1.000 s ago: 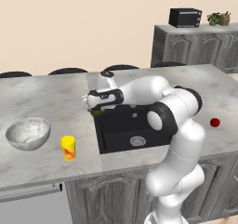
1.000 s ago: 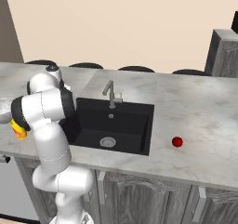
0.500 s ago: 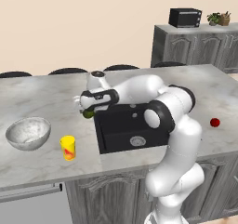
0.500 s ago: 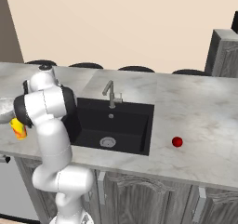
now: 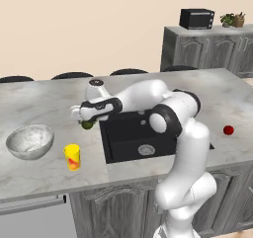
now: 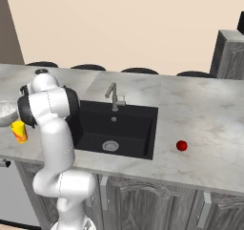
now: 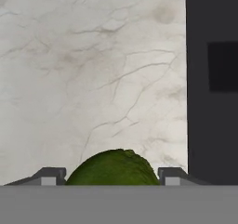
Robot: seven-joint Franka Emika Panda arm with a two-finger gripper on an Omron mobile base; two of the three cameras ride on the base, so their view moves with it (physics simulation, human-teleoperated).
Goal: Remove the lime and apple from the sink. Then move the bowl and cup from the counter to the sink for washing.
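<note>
My gripper is shut on the dark-green lime and holds it low over the counter just left of the black sink. In the hand view the lime sits between the two fingertips over marbled counter, with the sink's edge at the right. The red apple lies on the counter right of the sink. The marbled bowl and the yellow cup stand on the counter left of the sink.
A grey faucet rises at the sink's back rim, and a silver drain lies on its floor. Dark stools line the counter's far side. A microwave sits on a far cabinet.
The arm has carried the lime leftward from above the sink's left part to over the counter beside it, and lower. Apple, bowl and cup stay put.
</note>
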